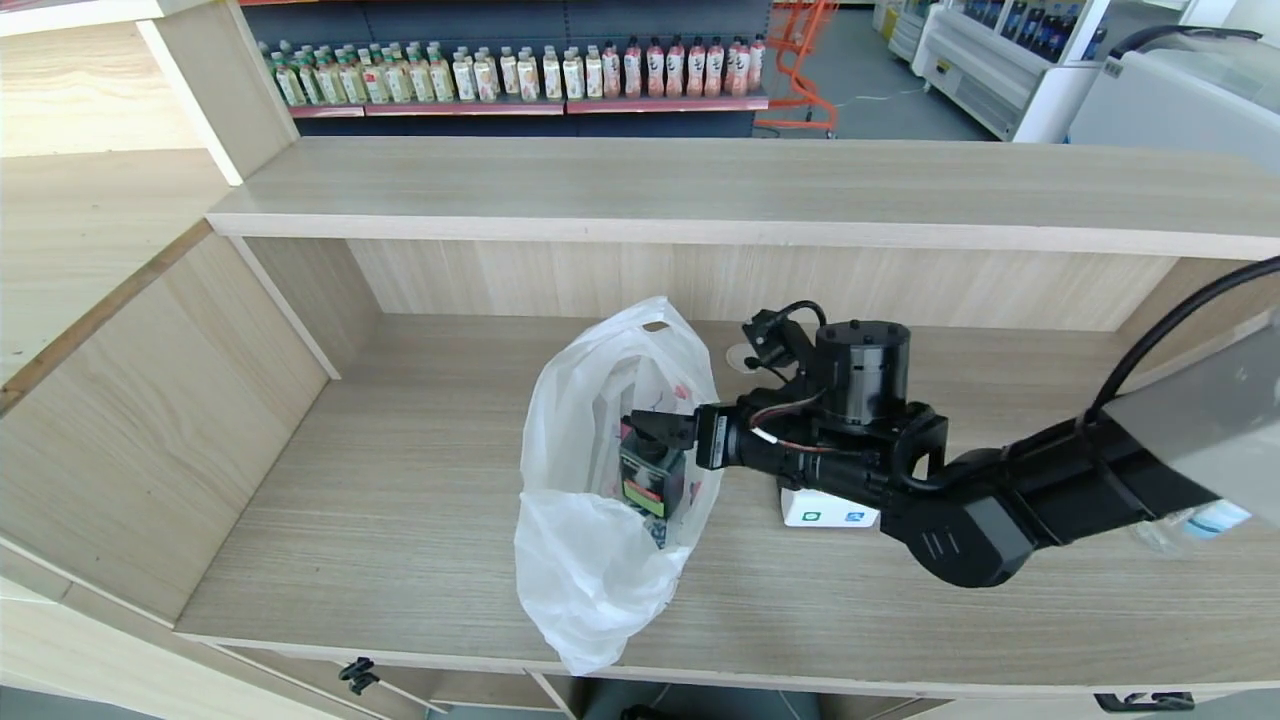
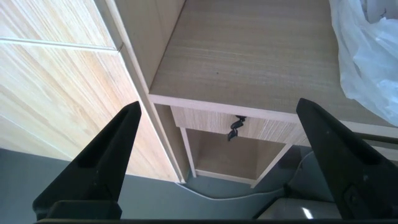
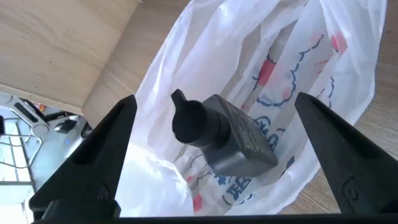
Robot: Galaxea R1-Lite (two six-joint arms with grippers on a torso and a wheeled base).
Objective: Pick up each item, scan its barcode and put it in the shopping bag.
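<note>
Bottle (image 3: 230,140) (dark, capped) lies inside shopping bag (image 1: 585,560); right gripper (image 1: 655,425) above it, fingers spread wide; left gripper (image 2: 219,104) also spread.

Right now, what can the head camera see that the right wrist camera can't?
Only the head view: the shelf of drink bottles far at the back, and a white box on the counter beside the bag. Only the right wrist view: the black cap of the dark bottle, seen close up. Both: the white shopping bag with the dark bottle inside it.
</note>
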